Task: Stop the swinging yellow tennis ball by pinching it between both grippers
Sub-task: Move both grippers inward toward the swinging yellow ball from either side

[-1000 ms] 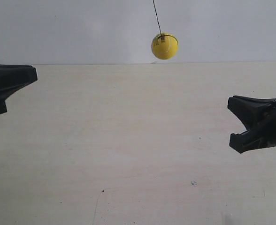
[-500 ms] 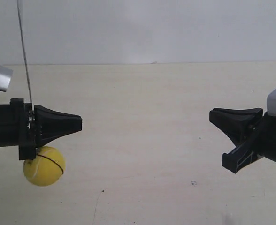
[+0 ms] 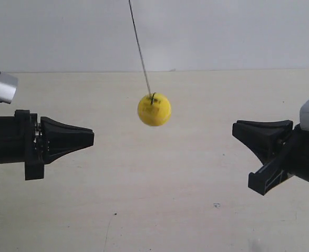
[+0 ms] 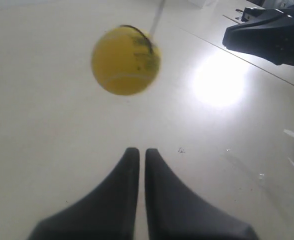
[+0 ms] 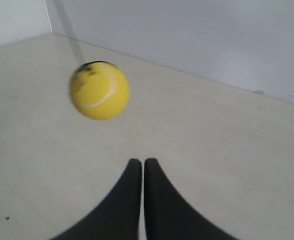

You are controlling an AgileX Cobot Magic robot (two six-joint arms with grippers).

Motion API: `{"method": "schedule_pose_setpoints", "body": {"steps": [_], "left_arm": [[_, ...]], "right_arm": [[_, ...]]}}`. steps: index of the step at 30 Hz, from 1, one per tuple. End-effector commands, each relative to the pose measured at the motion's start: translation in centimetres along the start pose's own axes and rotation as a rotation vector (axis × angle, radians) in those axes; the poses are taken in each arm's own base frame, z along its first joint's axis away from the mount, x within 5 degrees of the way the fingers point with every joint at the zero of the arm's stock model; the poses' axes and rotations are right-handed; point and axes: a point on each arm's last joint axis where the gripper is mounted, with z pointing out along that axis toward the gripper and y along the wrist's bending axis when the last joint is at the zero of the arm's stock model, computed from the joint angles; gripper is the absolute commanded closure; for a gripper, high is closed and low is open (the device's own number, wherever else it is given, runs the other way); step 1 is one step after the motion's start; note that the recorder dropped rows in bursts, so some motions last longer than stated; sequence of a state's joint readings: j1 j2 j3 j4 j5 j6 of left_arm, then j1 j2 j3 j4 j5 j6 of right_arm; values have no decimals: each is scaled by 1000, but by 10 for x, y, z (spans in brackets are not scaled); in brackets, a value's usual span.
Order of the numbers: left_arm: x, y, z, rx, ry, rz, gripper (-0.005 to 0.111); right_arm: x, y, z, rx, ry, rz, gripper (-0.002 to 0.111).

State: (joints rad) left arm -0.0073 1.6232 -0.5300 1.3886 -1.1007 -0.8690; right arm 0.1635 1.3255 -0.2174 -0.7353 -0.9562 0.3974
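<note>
Exterior view: the round, bright yellow tennis ball (image 3: 154, 109) with its pale curved seam hung on a thin dark string (image 3: 140, 47) over the pale, matte worktop (image 3: 170, 210), before a plain grey wall (image 3: 223, 31), between my two pairs of fingers and touching neither. My left fingers (image 4: 118, 195), smooth black pointed wedges, sat narrow, only a slit between them; my right fingers (image 5: 121, 200) sat likewise. Both wrist views showed the ball blurred.

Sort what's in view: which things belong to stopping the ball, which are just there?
Job: bright yellow tennis ball; thin dark string holding it; black wedge-jawed left gripper; black wedge-jawed right gripper.
Just there: pale beige tabletop; plain white wall.
</note>
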Motion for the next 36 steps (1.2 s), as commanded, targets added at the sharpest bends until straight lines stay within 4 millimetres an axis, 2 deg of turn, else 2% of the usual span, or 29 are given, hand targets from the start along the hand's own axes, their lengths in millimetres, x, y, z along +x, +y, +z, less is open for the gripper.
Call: {"method": "schedule_pose_setpoints", "body": {"steps": [1,6,11,23,29,36], "left_arm": [[-5,3,1,-34,-37,46,102],[-7,8,1,-75,-76,72,102],[-1,11,4,-71,-62,49,102],[7,17,8,-79,-51,52,102],[7,16,8,-72,-46,31,102],[9,20,7,-117,-22,29,102]], "right_arm": [[-3,1,1,-20,-29,-26,108],[-6,1,2,-30,-43,-63,108],[-9,-4,13,-58,-11,-68,108],[19,-8,42,-224,39,-1,108],[28,-5,46,-288,10,49,108],[28,-6,48,-302,8,35,108]]}}
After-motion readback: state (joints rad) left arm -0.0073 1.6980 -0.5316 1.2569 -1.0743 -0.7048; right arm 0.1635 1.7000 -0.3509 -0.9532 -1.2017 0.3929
